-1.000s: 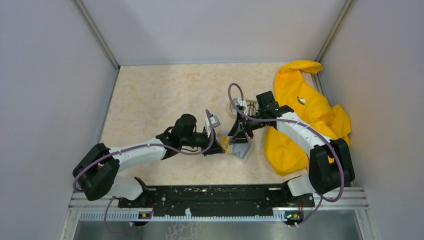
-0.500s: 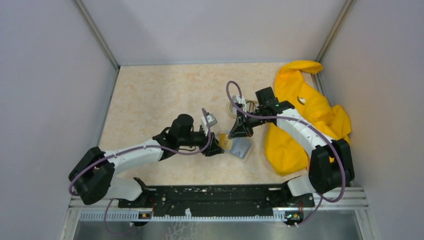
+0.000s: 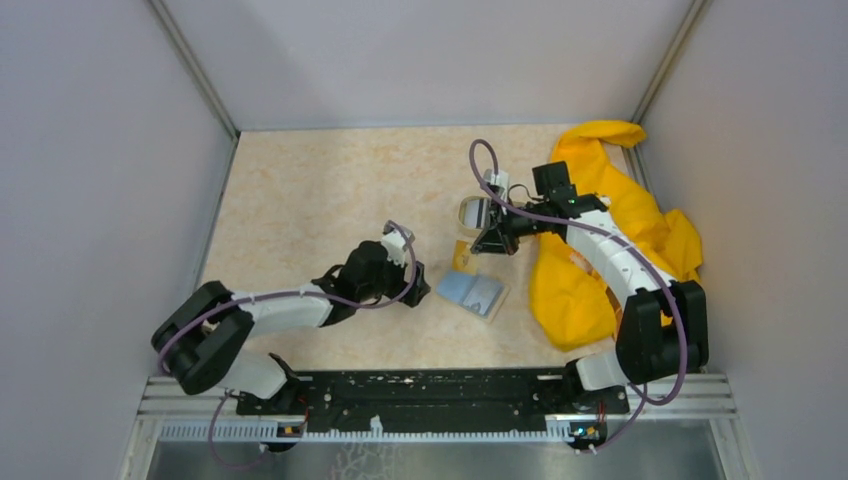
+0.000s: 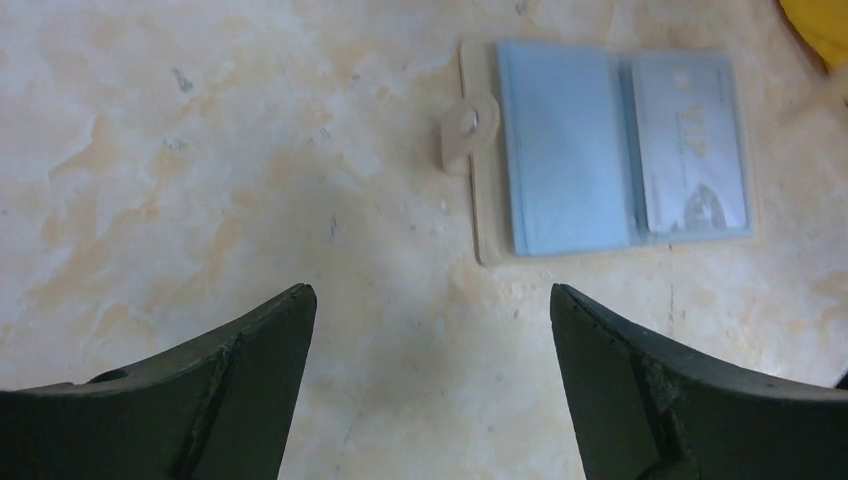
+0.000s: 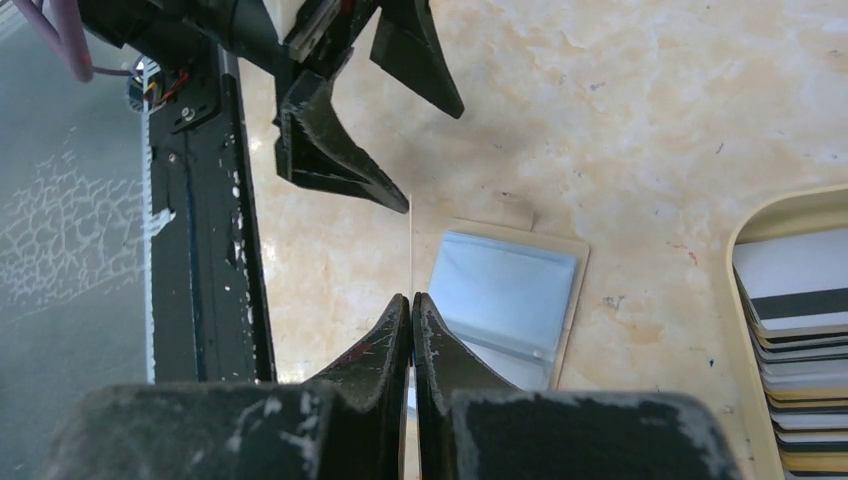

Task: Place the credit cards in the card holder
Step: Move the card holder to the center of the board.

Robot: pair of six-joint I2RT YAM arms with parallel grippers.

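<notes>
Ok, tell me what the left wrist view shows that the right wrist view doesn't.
Only left wrist: a pale card tucked in one pocket of the card holder, and a corner of yellow cloth. Only right wrist: the right gripper shut on what looks like a thin card edge-on, plus the beige dish with stacked credit cards. Both: the open card holder lying flat on the table, and the left gripper with its jaws wide apart.

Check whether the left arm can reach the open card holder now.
Probably yes. The left gripper is open and the card holder lies open on bare table just ahead of it, nothing between; the right gripper, shut, sits beyond the holder.
</notes>
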